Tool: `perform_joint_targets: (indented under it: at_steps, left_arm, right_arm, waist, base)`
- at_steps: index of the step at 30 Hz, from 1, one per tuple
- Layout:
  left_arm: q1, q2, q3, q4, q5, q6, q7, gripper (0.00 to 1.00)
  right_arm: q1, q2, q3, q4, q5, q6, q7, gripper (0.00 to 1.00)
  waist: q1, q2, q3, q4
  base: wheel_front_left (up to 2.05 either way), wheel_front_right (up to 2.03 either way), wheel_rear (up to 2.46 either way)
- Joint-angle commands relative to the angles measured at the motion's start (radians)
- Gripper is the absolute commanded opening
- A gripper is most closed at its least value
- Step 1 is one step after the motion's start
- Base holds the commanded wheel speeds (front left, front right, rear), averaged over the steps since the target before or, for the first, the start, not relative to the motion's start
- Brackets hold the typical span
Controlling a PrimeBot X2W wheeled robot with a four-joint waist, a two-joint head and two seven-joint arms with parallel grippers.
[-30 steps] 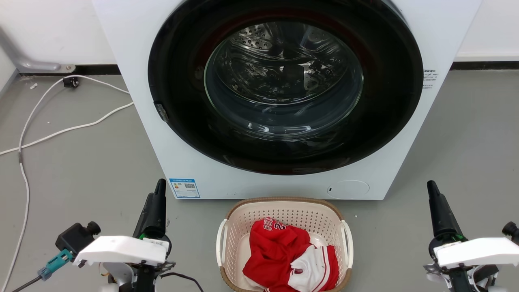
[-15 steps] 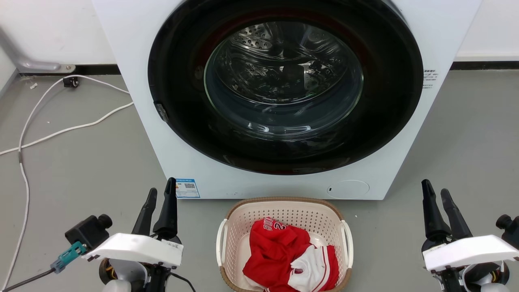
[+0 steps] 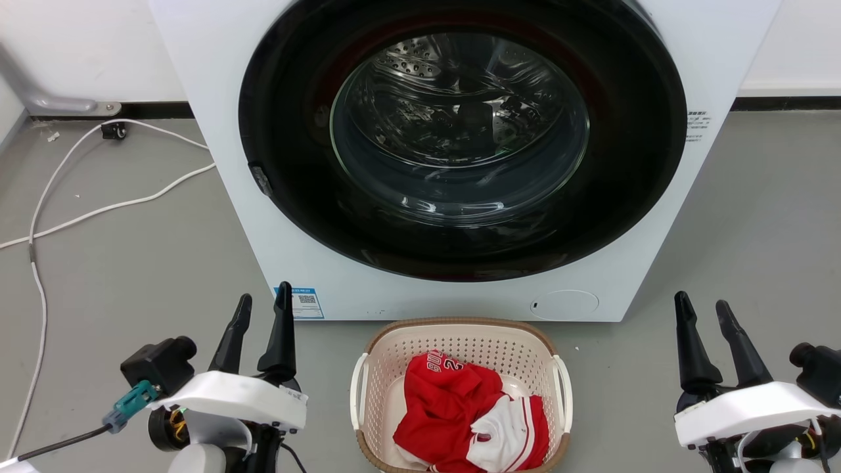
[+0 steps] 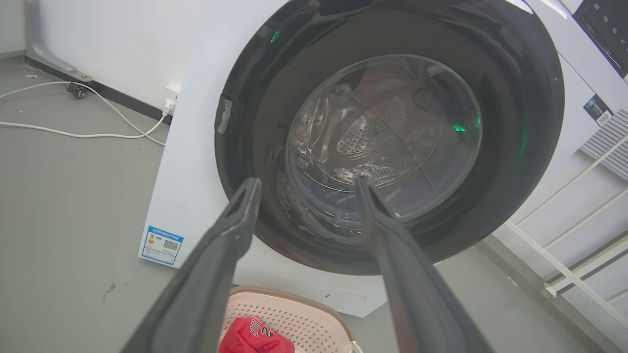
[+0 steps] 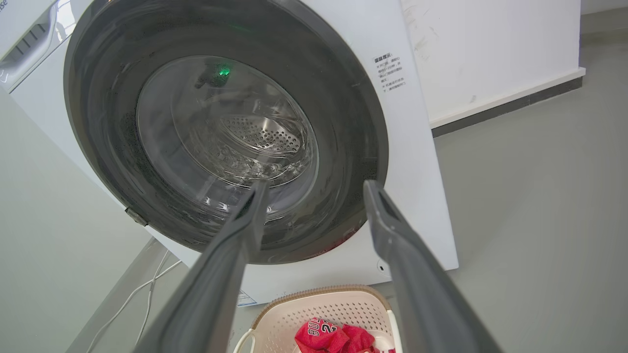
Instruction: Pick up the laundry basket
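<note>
Change since a second ago: left claw and right claw, each then open, still stand spread, and each has drawn slightly inward. Item, far left: white cable trailing over the grey floor, well apart from the work. Item: left claw, empty, fingers pointing up the head view, well apart from the basket's left handle. Item, centre: laundry basket, cream, perforated, brown rim, standing on the floor just before the front-loading washer; a red and white jersey lies crumpled inside. Item: right claw, empty, about as far out from the right handle. Judgement: the claws flank the basket evenly and appear opened to take one handle each. The approach is not yet made and the lift not begun.
</note>
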Motion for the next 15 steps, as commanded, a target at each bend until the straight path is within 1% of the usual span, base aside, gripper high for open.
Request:
perform_joint_targets:
  at_steps: [1,15]
  left_arm:
    - [-0.032,0.01,-0.007,-0.001,0.058,0.005,-0.015,1.0]
    - [-0.043,0.015,-0.031,0.017,0.211,0.022,-0.05,1.0]
  right_arm:
    - [-0.005,0.0,-0.002,-0.022,-0.069,0.0,-0.007,1.0]
    - [0.004,0.0,0.003,-0.037,-0.249,0.0,-0.003,1.0]
  waist:
    - [-0.0001,0.0,0.001,0.001]
    - [-0.0001,0.0,0.002,0.002]
  base:
    - [0.0,0.0,0.0]
    - [0.0,0.0,0.0]
